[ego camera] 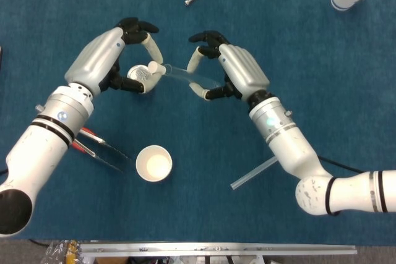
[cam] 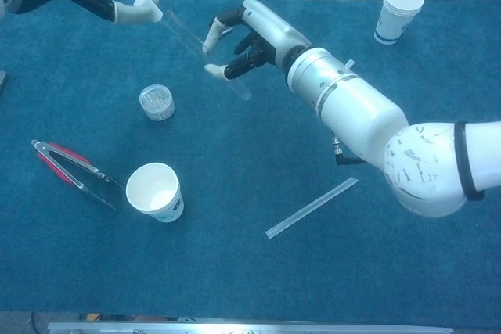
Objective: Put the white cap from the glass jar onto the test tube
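My left hand [ego camera: 127, 60] sits upper left of centre, raised above the glass jar [cam: 156, 102], its fingertips pinching the white cap [ego camera: 153, 68] against the end of the test tube [ego camera: 189, 76]. The tube slants down to the right into my right hand [ego camera: 226, 69], which grips it between thumb and fingers. Lower left lie red pliers [cam: 66, 163] and a paper cup [ego camera: 153, 163]; lower right of centre, a second tube [cam: 311, 207].
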Controlling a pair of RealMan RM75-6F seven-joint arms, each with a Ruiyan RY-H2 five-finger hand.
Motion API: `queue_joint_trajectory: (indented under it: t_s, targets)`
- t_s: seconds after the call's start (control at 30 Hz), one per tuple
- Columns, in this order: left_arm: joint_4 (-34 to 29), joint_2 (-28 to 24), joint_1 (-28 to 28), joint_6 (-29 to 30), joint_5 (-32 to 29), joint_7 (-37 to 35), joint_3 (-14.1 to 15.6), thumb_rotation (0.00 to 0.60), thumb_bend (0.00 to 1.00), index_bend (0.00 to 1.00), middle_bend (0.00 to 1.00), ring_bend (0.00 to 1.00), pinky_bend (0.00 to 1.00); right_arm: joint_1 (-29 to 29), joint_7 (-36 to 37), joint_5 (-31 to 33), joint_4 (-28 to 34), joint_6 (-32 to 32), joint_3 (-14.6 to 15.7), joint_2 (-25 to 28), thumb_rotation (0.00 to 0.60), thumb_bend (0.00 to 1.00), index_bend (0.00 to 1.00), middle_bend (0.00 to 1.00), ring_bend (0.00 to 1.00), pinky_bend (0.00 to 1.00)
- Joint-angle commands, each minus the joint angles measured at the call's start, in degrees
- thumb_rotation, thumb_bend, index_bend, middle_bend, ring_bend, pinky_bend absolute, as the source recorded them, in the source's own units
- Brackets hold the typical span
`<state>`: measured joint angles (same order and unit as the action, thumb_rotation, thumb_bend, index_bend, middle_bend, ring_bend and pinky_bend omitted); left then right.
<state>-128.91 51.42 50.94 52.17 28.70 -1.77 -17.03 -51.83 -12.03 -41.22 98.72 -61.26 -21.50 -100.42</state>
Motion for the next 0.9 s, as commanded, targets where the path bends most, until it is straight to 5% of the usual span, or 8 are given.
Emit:
queue_joint_trajectory:
  t_s: [0.03, 0.9]
  targets:
    - [0.0, 0.2, 0.1, 0.1, 0.0, 0.0, 0.0, 0.600, 0.32, 0.51, 0.17, 0.00, 0.02, 0.1, 0.1, 0.1, -0.1, 0.1, -0.1, -0.1, 0.600, 0.26, 0.64, 0.22, 0.09, 0.29]
    - [0.3, 0.6, 0.4, 0.2, -0.8, -0.1, -0.1, 0.600, 0.32, 0.51, 0.17, 0.00, 0.02, 0.1, -0.3, 0.4, -0.3, 0.9, -0.4, -1.1, 0.600, 0.26, 0.64, 0.21, 0.09, 0.29]
